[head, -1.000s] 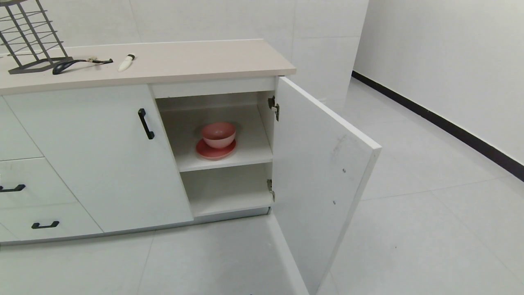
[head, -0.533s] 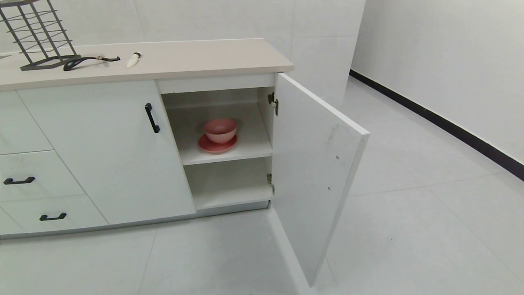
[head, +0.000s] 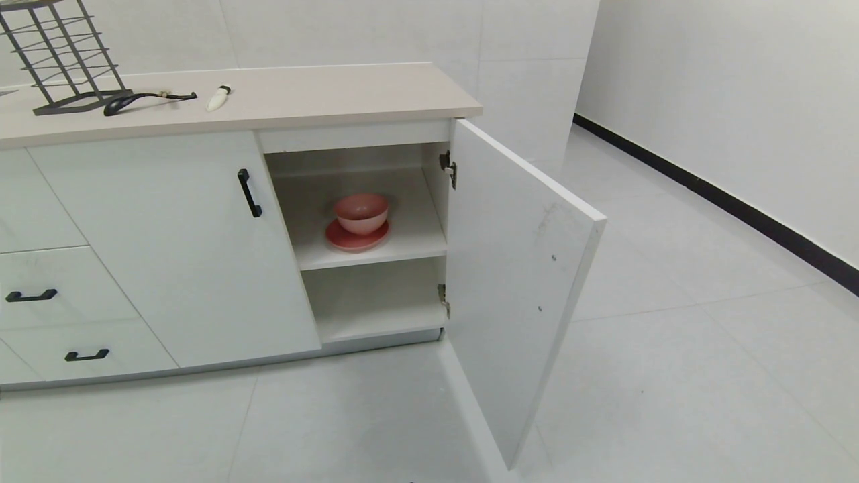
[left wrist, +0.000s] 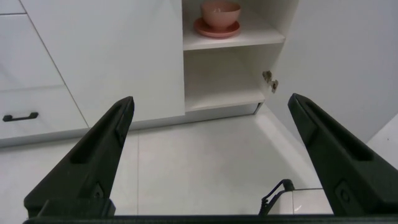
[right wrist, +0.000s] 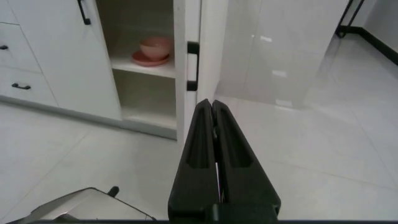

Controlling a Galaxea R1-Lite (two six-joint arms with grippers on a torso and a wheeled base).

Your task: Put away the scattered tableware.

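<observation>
Bowl (head: pixel 361 212) on plate (head: pixel 356 240) sits on the upper cupboard shelf (head: pixel 409 249); ladle (head: pixel 144 100) lies at ten o'clock on the counter (head: pixel 322 94). Left gripper (left wrist: pixel 211 102) spread, right gripper (right wrist: pixel 212 104) closed, both empty. The open door (head: pixel 517 268) could snag a reaching arm.

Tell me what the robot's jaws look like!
The left gripper has two matte black jaws, long and wedge-shaped, thick at the base and narrowing to blunt tips. The right gripper has the same plain black, tapered jaws with smooth, flat faces.
</observation>
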